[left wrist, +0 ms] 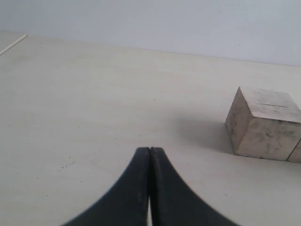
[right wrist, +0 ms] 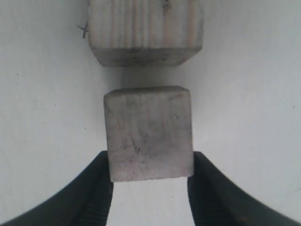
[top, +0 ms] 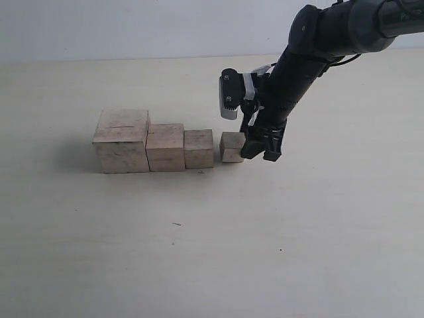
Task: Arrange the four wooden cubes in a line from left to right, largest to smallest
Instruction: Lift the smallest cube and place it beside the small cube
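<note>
Four wooden cubes stand in a row on the table. From left to right they are the largest [top: 121, 141], the second [top: 165, 147], the third [top: 199, 148] and the smallest cube [top: 232, 147], which sits a small gap to the right of the third. My right gripper [top: 260, 154] comes in from the right. In the right wrist view its fingers [right wrist: 101, 179] press both sides of the smallest cube [right wrist: 148, 132], shut on its near end, with the third cube [right wrist: 146, 30] just beyond. My left gripper [left wrist: 150, 149] is shut and empty, facing bare table, with the largest cube [left wrist: 263, 125] off to the right in its wrist view.
The pale table [top: 212, 252] stretches wide in front of and behind the row. The right arm [top: 311, 53] slants down from the upper right. A thin pale strip [left wrist: 13, 44] lies far off on the table in the left wrist view.
</note>
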You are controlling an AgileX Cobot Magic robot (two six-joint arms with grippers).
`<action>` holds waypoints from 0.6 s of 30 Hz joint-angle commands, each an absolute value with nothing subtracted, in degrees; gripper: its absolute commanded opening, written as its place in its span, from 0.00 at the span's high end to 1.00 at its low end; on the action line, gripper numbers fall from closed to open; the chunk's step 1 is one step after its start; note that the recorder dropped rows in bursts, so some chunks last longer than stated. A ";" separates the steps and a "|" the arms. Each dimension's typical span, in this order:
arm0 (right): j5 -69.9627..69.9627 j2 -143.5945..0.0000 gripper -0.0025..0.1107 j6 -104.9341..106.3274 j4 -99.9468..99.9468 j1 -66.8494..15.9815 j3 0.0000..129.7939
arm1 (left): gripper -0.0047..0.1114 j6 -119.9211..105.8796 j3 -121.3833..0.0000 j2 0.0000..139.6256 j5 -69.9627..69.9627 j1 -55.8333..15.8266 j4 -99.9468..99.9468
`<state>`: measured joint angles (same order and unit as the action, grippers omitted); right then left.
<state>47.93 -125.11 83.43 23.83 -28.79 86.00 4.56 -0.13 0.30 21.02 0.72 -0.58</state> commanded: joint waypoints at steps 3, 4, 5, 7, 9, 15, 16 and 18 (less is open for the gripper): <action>47.81 -125.12 0.98 83.33 25.81 -28.97 86.42 | 0.96 4.77 0.00 0.00 20.32 0.38 -0.53; 47.81 -125.25 0.98 83.33 26.13 -28.97 86.42 | 0.96 4.77 0.00 0.00 20.32 0.38 -0.53; 47.81 -125.63 0.98 83.33 26.41 -28.97 86.42 | 0.96 4.77 0.00 0.00 20.32 0.38 -0.53; 47.81 -126.29 0.98 83.33 26.41 -28.97 86.42 | 0.96 4.77 0.00 0.00 20.32 0.38 -0.53; 47.69 -126.56 0.98 83.33 26.41 -28.97 86.42 | 0.96 4.77 0.00 0.00 20.32 0.38 -0.53; 47.69 -126.74 0.98 83.33 27.28 -28.97 86.42 | 0.96 4.77 0.00 0.00 20.32 0.38 -0.53; 47.69 -126.74 0.98 83.33 27.28 -28.97 86.42 | 0.96 4.77 0.00 0.00 20.32 0.38 -0.53; 47.82 -126.74 0.98 83.33 27.27 -28.97 86.42 | 0.96 4.77 0.00 0.00 20.32 0.38 -0.53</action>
